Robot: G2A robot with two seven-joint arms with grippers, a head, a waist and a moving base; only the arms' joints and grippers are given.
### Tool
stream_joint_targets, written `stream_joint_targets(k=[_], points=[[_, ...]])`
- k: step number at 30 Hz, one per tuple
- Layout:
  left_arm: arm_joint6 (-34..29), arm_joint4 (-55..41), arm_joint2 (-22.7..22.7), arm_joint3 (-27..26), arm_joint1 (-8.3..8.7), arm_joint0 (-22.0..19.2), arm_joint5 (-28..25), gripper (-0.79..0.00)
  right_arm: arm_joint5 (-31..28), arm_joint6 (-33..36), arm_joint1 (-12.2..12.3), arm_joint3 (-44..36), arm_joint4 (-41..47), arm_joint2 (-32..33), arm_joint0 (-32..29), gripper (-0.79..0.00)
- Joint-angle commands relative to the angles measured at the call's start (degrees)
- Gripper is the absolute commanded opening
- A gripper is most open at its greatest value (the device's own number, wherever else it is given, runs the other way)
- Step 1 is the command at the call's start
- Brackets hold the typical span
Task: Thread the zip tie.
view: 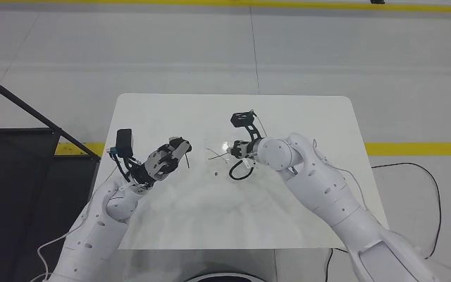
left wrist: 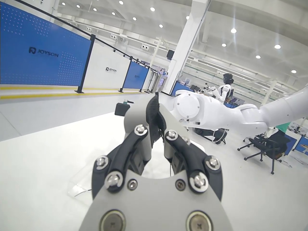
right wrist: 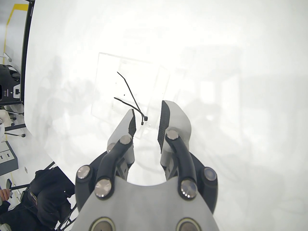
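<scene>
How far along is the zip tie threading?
Done: nothing threaded. Two ties lie loose on the clear plate, tails free. In hand: right gripper is partly open and closing, well above their heads; left gripper is shut, beside the plate. Left: grasp a tie, feed its tail through the head.

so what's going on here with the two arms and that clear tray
A two-armed robot is at a white table, and its job is threading. The right claw is partly open and closing, well above two black zip ties lying on a clear tray. The left claw is shut, off to the side and apart from the tray. Nothing looks threaded yet.
</scene>
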Motion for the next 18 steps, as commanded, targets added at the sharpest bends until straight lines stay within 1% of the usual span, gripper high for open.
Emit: stream_joint_targets(k=[1, 5, 12, 14, 18], points=[[-0.2, -0.1, -0.1, 0.0, -0.05, 0.0, -0.1, -0.785, 0.1, 0.0, -0.2, 0.2, -0.1, 0.1, 0.0, -0.585], [-0.5, -0.4, -0.4, 0.2, -0.14, 0.0, -0.2, -0.785, -0.1, 0.0, -0.5, 0.4, -0.4, 0.2, 0.0, -0.668], [-1.2, -0.8, -0.8, 0.3, -0.33, 0.1, 0.0, -0.785, -0.1, -0.2, -0.9, 0.1, -1.3, 0.7, -0.5, -0.745], [-1.3, -0.8, -0.9, 0.3, -0.38, 0.1, 0.1, -0.785, -0.3, -0.5, -0.9, -0.3, -1.6, 1.0, -0.8, -0.785], [-1.4, -0.8, -1.1, 0.2, -0.50, 0.1, 0.1, -0.785, -0.3, -1.6, -0.7, -1.6, -1.7, 2.4, -1.9, -0.785]])
